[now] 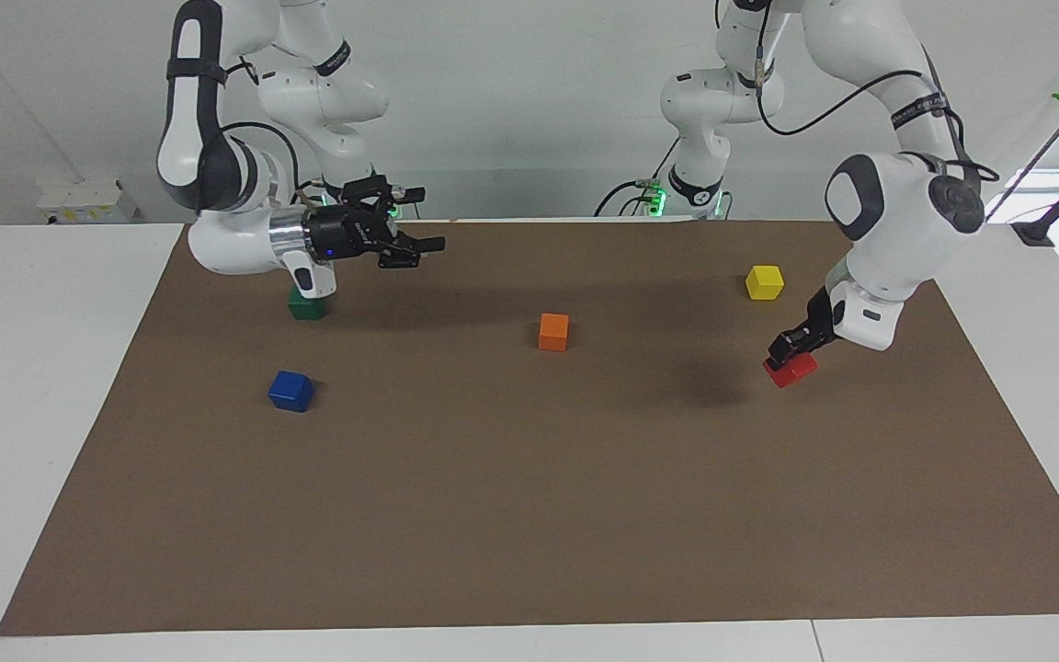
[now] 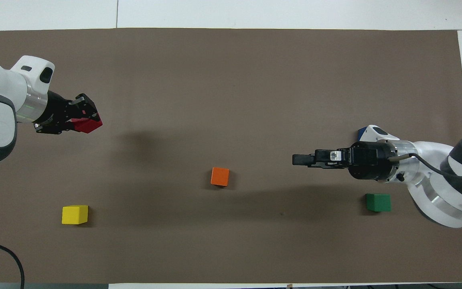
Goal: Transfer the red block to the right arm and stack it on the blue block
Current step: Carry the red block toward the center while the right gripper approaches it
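Matte brown mat (image 1: 529, 515); left fingers (image 1: 791, 352) clamp red block (image 1: 793, 370).

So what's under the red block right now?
Only bare brown mat with the cube's shadow. The red block hangs tilted well above it, clamped in the left gripper. The block's sides are gripped by the fingers.

Between the left gripper (image 1: 789, 354), which holds the red block (image 1: 793, 370) well above the brown mat (image 1: 529, 515), and the right gripper (image 1: 419, 241), whose fingers stand apart, only the orange block (image 1: 553, 331) stands on the mat. The yellow block (image 1: 764, 281) sits near the left arm, the green block (image 1: 305, 304) under the right wrist, and the blue block (image 1: 291, 391) stands uncovered.
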`<state>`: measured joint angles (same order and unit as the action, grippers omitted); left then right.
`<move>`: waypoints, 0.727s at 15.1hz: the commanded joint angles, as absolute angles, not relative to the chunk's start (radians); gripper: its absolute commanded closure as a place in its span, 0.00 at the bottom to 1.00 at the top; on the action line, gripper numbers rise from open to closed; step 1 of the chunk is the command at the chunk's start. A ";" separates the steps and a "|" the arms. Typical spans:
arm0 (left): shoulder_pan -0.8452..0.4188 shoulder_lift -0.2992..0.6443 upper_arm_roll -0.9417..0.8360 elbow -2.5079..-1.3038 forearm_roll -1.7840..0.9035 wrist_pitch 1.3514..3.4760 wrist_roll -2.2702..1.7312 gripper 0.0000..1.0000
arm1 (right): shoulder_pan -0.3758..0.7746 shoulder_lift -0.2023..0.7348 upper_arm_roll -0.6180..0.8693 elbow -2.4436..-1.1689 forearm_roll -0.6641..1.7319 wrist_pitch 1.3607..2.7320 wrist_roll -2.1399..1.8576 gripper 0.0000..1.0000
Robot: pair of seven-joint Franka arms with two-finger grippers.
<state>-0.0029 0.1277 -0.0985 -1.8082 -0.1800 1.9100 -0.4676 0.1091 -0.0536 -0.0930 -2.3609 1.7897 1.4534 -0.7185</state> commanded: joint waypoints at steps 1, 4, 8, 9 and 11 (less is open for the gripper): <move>-0.060 0.016 -0.147 -1.812 -0.242 1.829 -0.723 1.00 | 0.133 0.021 -0.095 -2.390 1.887 1.332 -0.811 0.00; -0.067 -0.047 -0.234 -1.810 -0.349 1.824 -1.008 1.00 | 0.167 0.118 -0.095 -2.391 1.952 1.186 -0.859 0.00; -0.069 -0.089 -0.348 -1.799 -0.446 1.835 -1.384 1.00 | 0.264 0.228 -0.094 -2.390 2.089 1.062 -0.926 0.00; -0.069 -0.090 -0.369 -1.801 -0.451 1.844 -1.502 1.00 | 0.288 0.260 -0.094 -2.387 2.118 1.025 -0.943 0.00; -0.071 -0.089 -0.394 -1.802 -0.466 1.868 -1.682 1.00 | 0.314 0.308 -0.094 -2.381 2.146 0.987 -0.972 0.00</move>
<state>-0.0716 -0.0773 -0.3837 -1.7923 -0.4293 1.8455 -1.5276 0.2950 0.2583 -0.0919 -2.3945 2.1121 1.0325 -0.9363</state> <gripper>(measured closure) 0.449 0.000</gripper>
